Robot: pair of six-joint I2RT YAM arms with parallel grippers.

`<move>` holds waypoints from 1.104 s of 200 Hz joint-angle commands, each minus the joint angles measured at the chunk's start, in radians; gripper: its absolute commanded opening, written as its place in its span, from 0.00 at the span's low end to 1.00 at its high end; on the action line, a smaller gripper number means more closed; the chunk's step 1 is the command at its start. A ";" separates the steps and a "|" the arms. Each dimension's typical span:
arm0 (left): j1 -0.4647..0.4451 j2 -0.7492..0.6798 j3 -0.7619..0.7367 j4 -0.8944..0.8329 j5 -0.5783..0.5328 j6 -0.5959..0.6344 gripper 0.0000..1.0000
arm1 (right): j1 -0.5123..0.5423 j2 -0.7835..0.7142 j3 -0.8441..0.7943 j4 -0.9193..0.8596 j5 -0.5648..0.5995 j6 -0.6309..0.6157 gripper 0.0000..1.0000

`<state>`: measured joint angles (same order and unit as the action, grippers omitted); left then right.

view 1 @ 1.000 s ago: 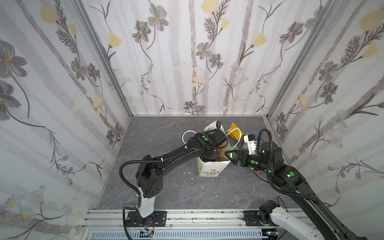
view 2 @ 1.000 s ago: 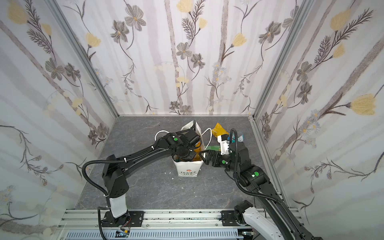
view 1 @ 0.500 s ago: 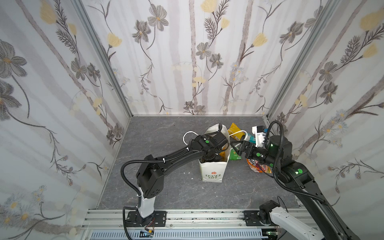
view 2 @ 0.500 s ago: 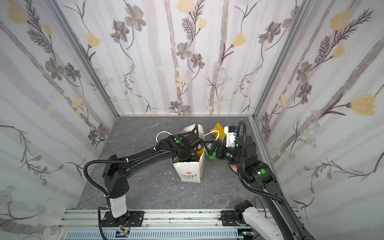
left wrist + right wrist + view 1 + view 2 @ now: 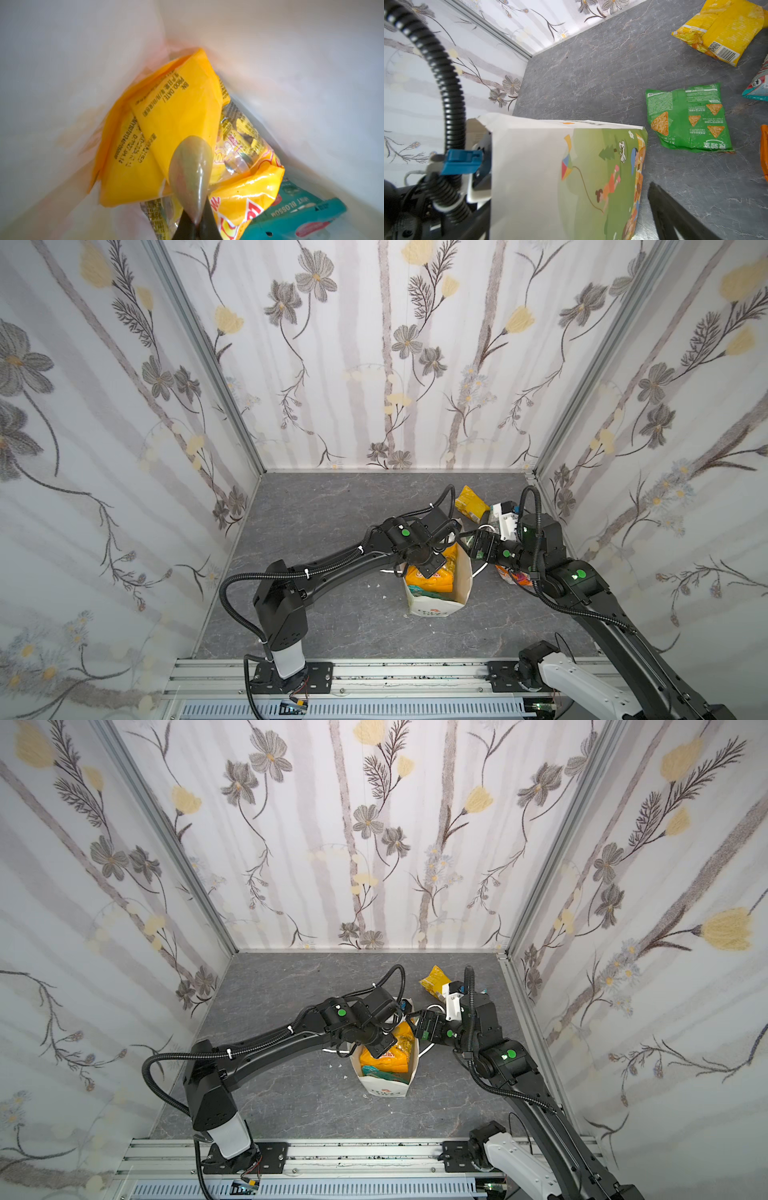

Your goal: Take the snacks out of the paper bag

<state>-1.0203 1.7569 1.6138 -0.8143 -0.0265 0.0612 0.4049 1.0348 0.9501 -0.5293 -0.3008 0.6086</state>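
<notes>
Out on bench (image 5: 591, 72) beyond my spread right jaws (image 5: 473, 541): yellow packet (image 5: 720, 31), green packet (image 5: 689, 118), teal packet (image 5: 758, 85). Left jaws (image 5: 190, 166) clenched inside bag (image 5: 539, 166) at orange pouch (image 5: 176, 116), hold unclear; mint packet (image 5: 291, 212) also inside.

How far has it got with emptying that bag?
Done: a yellow packet and a green packet lie out on the table. In hand: the left gripper is shut inside the bag, at the orange pouch; a grip cannot be confirmed. The right gripper is open at the bag's side. Left: that pouch and a teal packet, at least.
</notes>
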 commanded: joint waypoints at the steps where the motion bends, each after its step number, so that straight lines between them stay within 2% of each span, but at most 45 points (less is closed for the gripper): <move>1: 0.000 0.003 0.029 0.039 -0.086 0.015 0.00 | -0.003 -0.008 0.035 0.011 -0.001 -0.010 1.00; 74: 0.017 -0.006 0.136 -0.051 -0.072 -0.074 0.00 | -0.024 -0.010 0.143 -0.031 0.022 -0.018 1.00; 148: 0.025 -0.025 0.216 -0.131 -0.061 -0.081 0.00 | -0.038 0.041 0.121 -0.036 0.020 -0.037 1.00; 221: 0.042 -0.031 0.314 -0.170 -0.173 -0.066 0.00 | -0.038 0.019 0.179 -0.023 0.027 -0.026 1.00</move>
<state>-0.9829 1.7378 1.8889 -0.9989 -0.1387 -0.0185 0.3672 1.0672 1.1023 -0.5793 -0.2886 0.5827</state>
